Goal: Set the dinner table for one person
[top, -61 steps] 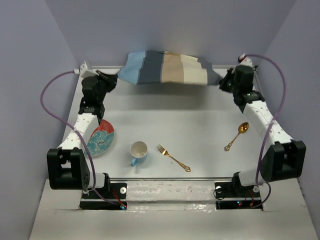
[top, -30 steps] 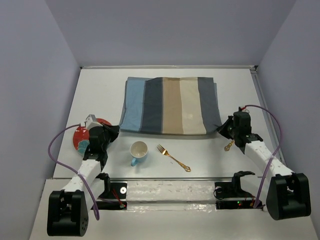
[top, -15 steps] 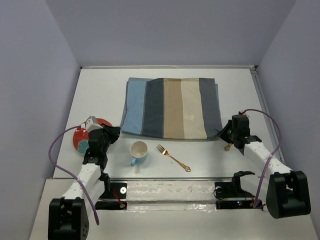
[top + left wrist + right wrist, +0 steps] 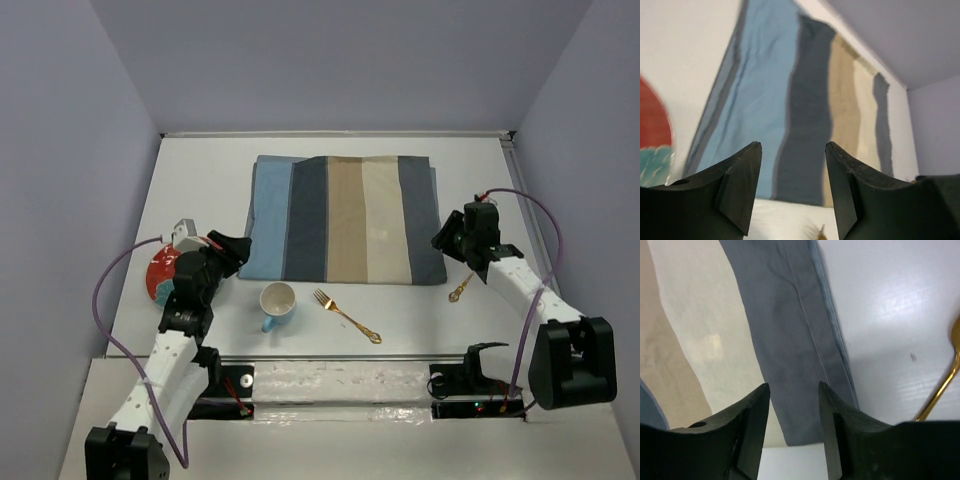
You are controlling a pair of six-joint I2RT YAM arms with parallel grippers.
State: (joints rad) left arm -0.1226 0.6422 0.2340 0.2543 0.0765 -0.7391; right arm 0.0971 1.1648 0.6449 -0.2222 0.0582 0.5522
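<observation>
white matte dinner table, rect., striped placemat on top

placemat — flat on dinner table | cup beside fork; apart

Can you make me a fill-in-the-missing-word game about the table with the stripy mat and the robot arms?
1. In the top view, the leftmost stripe of the striped cloth placemat, lying on the white matte tabletop, is light ____.
2. The cutlery nearest the small blue cup is the gold ____.
3. The left gripper and right gripper are both ____, holding nothing.
4. The thin gold spoon lies nearest the gripper on the ____.
Missing words: blue; fork; open; right.
</observation>
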